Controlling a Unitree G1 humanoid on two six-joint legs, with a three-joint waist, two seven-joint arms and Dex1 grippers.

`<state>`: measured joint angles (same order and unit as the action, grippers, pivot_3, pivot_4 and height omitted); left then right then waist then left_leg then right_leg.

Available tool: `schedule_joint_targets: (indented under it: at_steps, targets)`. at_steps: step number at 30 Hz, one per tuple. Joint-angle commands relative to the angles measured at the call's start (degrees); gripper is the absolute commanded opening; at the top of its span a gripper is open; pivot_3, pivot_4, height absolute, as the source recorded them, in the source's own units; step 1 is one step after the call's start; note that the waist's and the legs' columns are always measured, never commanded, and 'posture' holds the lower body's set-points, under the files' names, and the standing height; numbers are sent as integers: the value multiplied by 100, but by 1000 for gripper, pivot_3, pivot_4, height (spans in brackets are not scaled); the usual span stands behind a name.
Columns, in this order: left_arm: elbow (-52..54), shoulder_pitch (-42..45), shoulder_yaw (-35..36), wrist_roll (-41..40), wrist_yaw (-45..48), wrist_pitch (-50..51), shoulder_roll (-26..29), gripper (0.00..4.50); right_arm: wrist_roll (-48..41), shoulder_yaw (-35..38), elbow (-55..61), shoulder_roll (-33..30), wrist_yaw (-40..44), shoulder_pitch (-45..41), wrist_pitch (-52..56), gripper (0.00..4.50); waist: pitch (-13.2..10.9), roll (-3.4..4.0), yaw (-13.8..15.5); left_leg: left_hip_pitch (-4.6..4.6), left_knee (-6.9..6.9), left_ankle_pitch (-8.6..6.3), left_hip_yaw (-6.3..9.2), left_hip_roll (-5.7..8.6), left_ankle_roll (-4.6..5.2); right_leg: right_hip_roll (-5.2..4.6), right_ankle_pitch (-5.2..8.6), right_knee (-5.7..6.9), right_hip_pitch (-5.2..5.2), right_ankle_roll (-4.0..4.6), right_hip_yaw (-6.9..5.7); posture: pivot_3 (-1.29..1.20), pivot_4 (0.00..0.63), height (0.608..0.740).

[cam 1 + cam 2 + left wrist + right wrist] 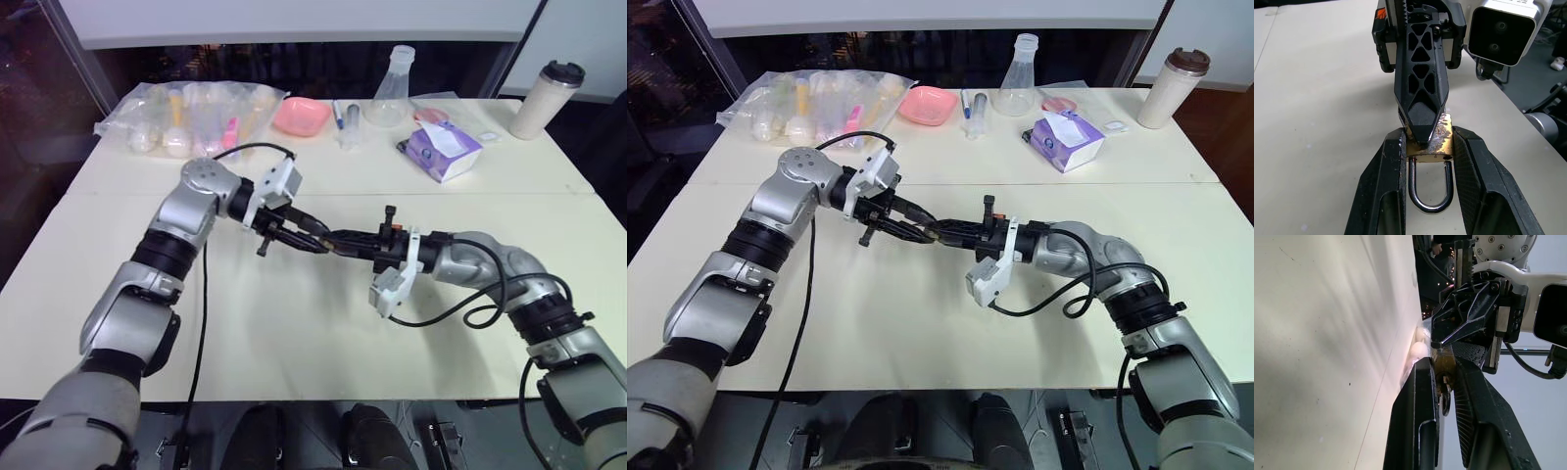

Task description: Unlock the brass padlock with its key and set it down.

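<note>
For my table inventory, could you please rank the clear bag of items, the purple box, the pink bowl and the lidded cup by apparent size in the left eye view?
1. Clear bag of items: largest.
2. Purple box.
3-4. Pink bowl and lidded cup: look alike in size, so unranked.

The scene contains one brass padlock (1432, 142), one pink bowl (301, 116), one glass flask (389, 98), one purple tissue box (443, 150), one lidded tumbler (547, 99), one plastic bag (191, 117) and two grippers.

Scuffed brass padlock (1430, 142), glossy shackle (1430, 193)
</note>
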<state>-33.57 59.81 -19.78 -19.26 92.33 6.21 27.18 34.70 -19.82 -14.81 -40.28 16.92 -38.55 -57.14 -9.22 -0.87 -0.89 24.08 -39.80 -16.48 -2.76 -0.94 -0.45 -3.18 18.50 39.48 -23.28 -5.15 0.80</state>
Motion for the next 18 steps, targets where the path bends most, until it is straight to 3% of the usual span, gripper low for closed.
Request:
schedule_joint_targets:
  at_steps: [1, 3, 5, 12, 18]
  targets:
    - [37, 21, -40, 147, 17, -36, 7, 741, -168, 125, 355, 57, -2, -27, -59, 66, 0, 0, 2, 0, 0, 0, 0, 0, 0, 0, 0, 0, 0, 0, 0, 0, 150, 715]
    - [11, 35, 16, 174, 17, 46, -28, 741, -170, 133, 349, 58, 9, -23, -59, 66, 0, 0, 2, 0, 0, 0, 0, 0, 0, 1, 0, 0, 0, 0, 0, 0, 150, 715]
    - [-30, 40, 85, 297, -41, 3, -69, 1760, -162, 148, 338, 56, 13, -17, -48, 0, 0, 0, 1, 0, 0, 0, 0, 0, 0, 3, 0, 0, 0, 0, 0, 0, 150, 715]
    - [108, -70, 292, 398, -27, 7, -89, 4464, -121, 164, 286, 57, 4, -13, -14, 0, 0, 0, -2, 0, -2, 0, 0, 0, 0, 6, 0, 1, 0, 0, 0, 0, 150, 715]
    - [348, -126, 684, 269, -254, 141, 72, 4464, -139, 155, 233, 41, 37, -8, 34, 0, 0, 0, -6, 1, -3, 0, 1, 0, 0, 1, 0, 2, 0, 0, 0, 0, 150, 715]
